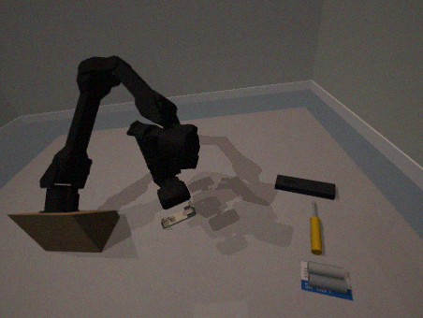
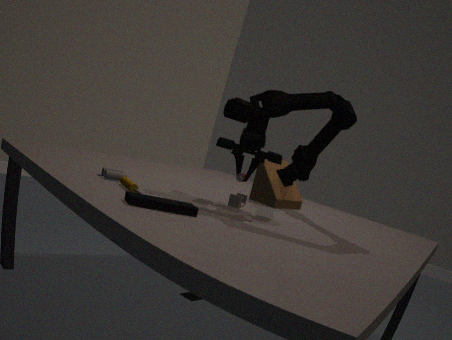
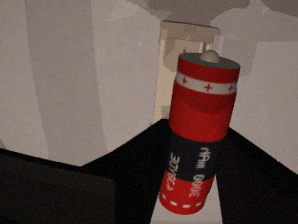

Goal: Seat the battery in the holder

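The battery (image 2: 242,177) (image 3: 200,117) is red with a dark band and a white plus-marked ring. My gripper (image 2: 243,173) (image 3: 193,132) is shut on it, with the terminal end toward the top of the wrist view and the battery slightly slanted. The pale holder (image 1: 178,218) (image 2: 237,201) (image 3: 165,75) stands on the table. The battery hangs above it, with a gap showing in the exterior view. In the wrist view the battery covers much of the holder, whose far end shows beyond the terminal. In the top view the gripper hides the battery.
A black bar (image 1: 305,186) (image 2: 161,203), a yellow-handled screwdriver (image 1: 315,235) (image 2: 128,183) and a pack of grey cells (image 1: 328,277) (image 2: 112,174) lie away from the holder. A wooden wedge block (image 1: 61,229) (image 2: 272,190) stands by the arm's base.
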`<act>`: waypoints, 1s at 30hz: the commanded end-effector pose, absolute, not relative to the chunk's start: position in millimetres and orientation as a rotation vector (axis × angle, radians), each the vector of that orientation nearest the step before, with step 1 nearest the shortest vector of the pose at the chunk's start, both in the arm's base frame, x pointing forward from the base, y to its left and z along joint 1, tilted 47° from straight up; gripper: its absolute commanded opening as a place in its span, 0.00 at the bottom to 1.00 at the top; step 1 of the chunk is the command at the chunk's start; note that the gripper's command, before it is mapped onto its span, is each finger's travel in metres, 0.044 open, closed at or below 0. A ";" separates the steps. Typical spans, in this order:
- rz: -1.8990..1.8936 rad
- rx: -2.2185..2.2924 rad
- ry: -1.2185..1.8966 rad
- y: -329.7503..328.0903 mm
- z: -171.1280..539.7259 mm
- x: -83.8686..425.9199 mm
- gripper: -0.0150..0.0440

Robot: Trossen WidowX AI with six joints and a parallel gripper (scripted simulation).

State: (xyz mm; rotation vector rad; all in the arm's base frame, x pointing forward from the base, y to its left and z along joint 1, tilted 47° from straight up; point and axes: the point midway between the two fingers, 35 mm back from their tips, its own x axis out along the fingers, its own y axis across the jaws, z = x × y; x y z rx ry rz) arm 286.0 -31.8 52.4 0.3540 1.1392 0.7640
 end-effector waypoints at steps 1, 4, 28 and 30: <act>0.748 0.375 1.103 -25.8 47.0 288.0 0.38; 0.735 0.385 1.070 -21.9 43.0 290.1 0.38; 0.671 0.429 0.904 -3.0 28.9 294.4 0.38; 0.666 0.432 0.895 -2.7 27.6 294.6 0.38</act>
